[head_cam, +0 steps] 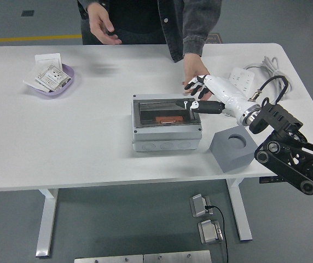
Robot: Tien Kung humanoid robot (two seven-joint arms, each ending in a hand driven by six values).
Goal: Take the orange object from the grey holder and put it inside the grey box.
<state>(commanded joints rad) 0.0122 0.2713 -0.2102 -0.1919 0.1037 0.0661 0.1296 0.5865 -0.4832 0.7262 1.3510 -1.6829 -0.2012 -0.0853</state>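
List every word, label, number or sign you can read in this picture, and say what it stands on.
No text can be read here.
The cards or packets in the purple bowl carry dark print, too small and blurred to read.
The grey box, the grey holder and the white power strip show no legible label.
The right hand shows no lettering.

A lilac bowl [63, 83] sits at the upper left of the white table [80, 142], holding flat white packets [48, 76]; a white card [48, 58] lies just behind it. At the upper right a white power strip [243, 80] lies with its grey cable [276, 68] coiled beside it. A person [162, 19] in a dark denim jacket stands at the top (one hand [100, 23] raised off the table, at top left). Under the table, two grey boxes [206, 218] sit on the floor.
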